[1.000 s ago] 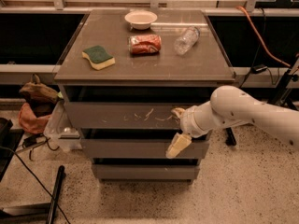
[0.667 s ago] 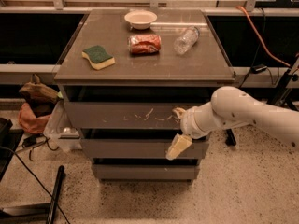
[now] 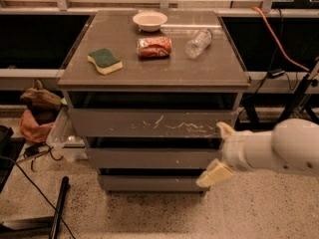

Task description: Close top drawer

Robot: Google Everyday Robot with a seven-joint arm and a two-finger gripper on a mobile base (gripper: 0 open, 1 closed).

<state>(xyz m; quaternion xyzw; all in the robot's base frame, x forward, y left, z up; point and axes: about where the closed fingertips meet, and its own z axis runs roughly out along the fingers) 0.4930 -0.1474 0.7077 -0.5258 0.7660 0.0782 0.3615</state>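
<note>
one camera view only, looking down at the front of a grey metal cabinet (image 3: 149, 76) with three drawers stacked in it. top drawer (image 3: 124, 123) is the wide one with the white squiggly scratches across the middle and right of its flat front. it sits pulled out a bit, with a dark gap showing between its upper edge and the cabinet top. the middle drawer (image 3: 144, 158) and bottom drawer (image 3: 144, 183) have plainer fronts and step back underneath it.

gripper (image 3: 220, 152) is at the right front of the cabinet, low down, coming in from the right on a fat white arm (image 3: 281, 153). it's released, with the two cream fingers spread wide apart. the upper finger (image 3: 224, 130) is right at the right end of the top drawer's front. can't tell if it's actually touching the panel or just in front of it. the lower one hangs down past the middle drawer's level.

on the cabinet top: a white bowl (image 3: 150, 20) at the back, a red can (image 3: 154, 47) lying on its side just in front of it, a clear plastic bottle (image 3: 198, 43) also lying down to the right of the can, and a green and yellow sponge (image 3: 104, 61) off to the left.

speckled floor (image 3: 149, 218) all around, a brownish bag (image 3: 36, 111) slumped on the left, a black pole (image 3: 59, 208) lying lower left, and an orange cable (image 3: 279, 39) running down the right side.
</note>
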